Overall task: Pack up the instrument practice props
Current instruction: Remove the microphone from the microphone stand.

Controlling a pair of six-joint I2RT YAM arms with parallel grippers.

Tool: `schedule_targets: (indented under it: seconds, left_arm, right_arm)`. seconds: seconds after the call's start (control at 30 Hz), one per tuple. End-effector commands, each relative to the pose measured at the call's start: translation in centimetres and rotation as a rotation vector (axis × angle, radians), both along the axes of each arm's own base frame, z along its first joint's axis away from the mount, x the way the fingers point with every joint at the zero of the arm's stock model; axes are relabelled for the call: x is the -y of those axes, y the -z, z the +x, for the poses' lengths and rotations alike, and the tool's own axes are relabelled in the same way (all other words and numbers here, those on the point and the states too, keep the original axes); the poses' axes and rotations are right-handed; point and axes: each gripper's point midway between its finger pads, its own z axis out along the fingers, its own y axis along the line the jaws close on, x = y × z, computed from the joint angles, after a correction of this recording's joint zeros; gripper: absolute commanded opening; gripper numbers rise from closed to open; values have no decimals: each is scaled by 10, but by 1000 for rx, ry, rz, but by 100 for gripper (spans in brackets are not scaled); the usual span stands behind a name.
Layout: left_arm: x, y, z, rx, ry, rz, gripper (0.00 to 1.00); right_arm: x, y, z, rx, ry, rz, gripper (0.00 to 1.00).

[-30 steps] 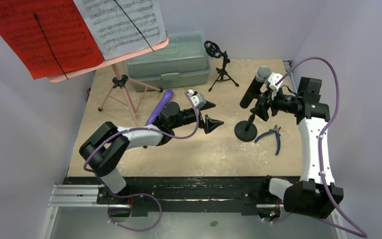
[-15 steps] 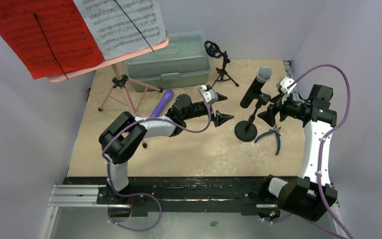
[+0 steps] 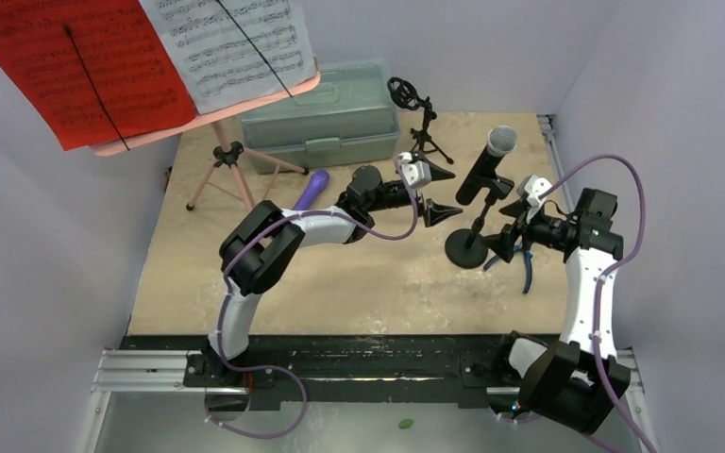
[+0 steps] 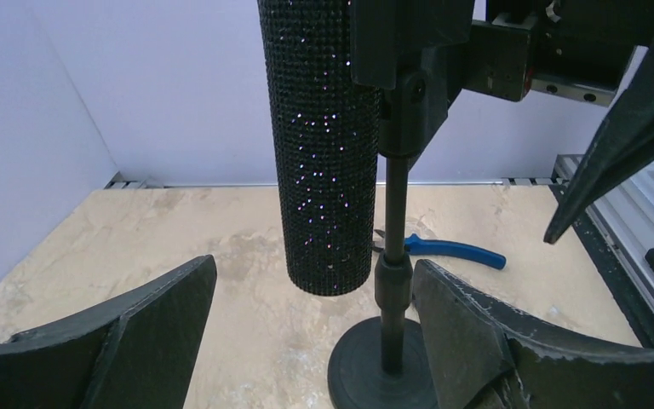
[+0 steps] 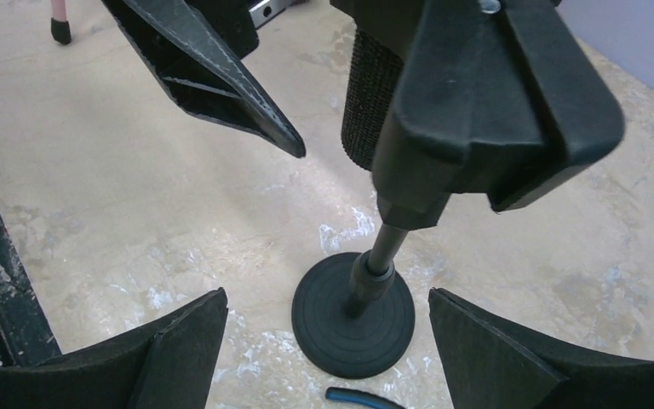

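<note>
Studs that glitter cover the black microphone (image 4: 324, 145), a cylinder with a silver mesh head, clipped into a thin stand with a round ribbed base (image 5: 353, 313) on the mottled beige surface (image 3: 378, 283). On either side, the left gripper (image 3: 455, 192) and the right gripper (image 3: 497, 234) flank it, both with jaws spread wide and gripping nothing. Blue-handled pliers (image 3: 527, 269) lie just beside the base. A purple microphone (image 3: 311, 189) lies behind the left arm, near the pink tripod (image 3: 231, 165).
</note>
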Motion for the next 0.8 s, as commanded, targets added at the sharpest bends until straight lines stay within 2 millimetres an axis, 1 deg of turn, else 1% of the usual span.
schedule_targets:
  seconds: [0.0,0.1,0.23,0.33,0.5,0.67,0.77]
  left_arm:
    - [12,-31,-11,53,73,-92,85]
    - [15,-34,-11,46,84,-107,85]
    - [21,-39,-11,34,98,-131,84]
    - [26,-41,-9,26,93,-143,82]
    - [31,-41,-5,6,76,-155,75]
    - [38,-39,-7,-10,85,-168,70]
    - [41,-41,-10,-21,109,-187,60]
  right_arm:
    - [-2,-21,8,162,-22,-8,91]
    - [-1,-34,9,169,-14,-10,92]
    - [3,-55,9,179,0,-36,92]
    - [3,-70,6,196,-9,-54,92]
    - [4,-91,8,221,1,-61,92]
    - [5,-106,14,233,15,-39,92]
    - [6,-110,16,223,25,-26,91]
